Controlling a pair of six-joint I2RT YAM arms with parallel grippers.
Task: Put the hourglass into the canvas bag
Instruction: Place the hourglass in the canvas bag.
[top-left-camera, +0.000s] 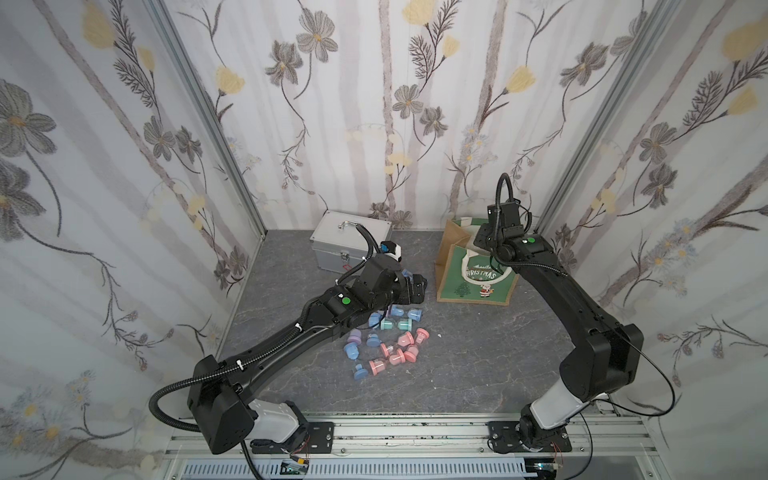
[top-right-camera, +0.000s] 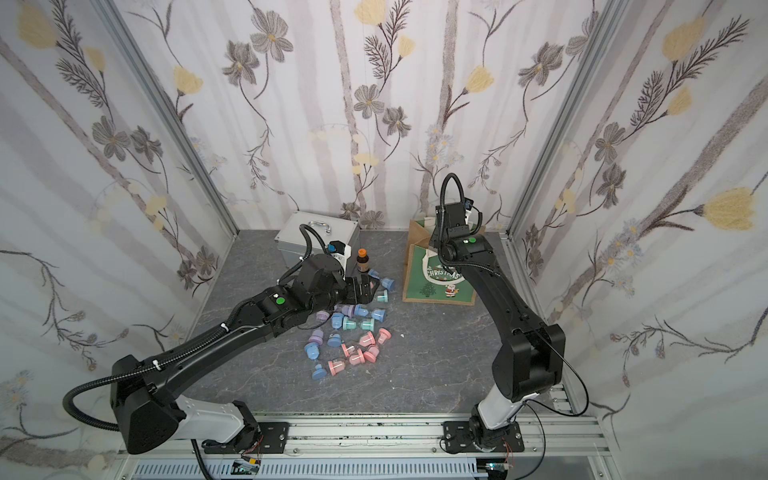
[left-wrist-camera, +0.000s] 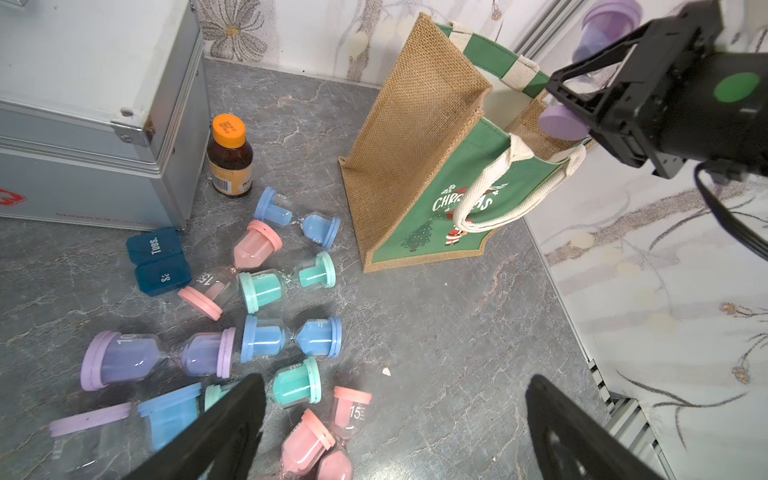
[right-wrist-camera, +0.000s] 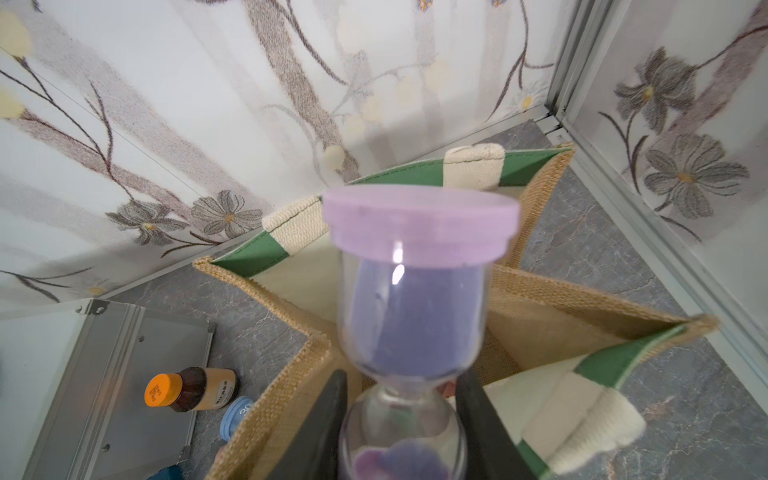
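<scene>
- Grey marbled tabletop (top-left-camera: 457, 353), boxed in by flowered walls (top-left-camera: 374, 104), carries the canvas bag (left-wrist-camera: 411, 137), which stands open near the back right corner.
- Our right gripper (right-wrist-camera: 401, 399) pinches a purple hourglass (right-wrist-camera: 411, 291) at its narrow waist and holds it above the bag's mouth (above it, we judge, not yet inside).
- Our left gripper (left-wrist-camera: 395, 382) hangs spread and empty over the pile of loose hourglasses (top-left-camera: 386, 336).
- We cannot tell how well the hourglass is centred over the opening. Let go off-centre, it could clip the jute rim and tumble outside.
- A drop from this height onto the bag floor might crack the glass.
- The bag is soft. If we snag its white handle (left-wrist-camera: 498, 199) on the way down, it could fold or tip.
- The waist is smooth, so the hourglass may swivel in our grip.
</scene>
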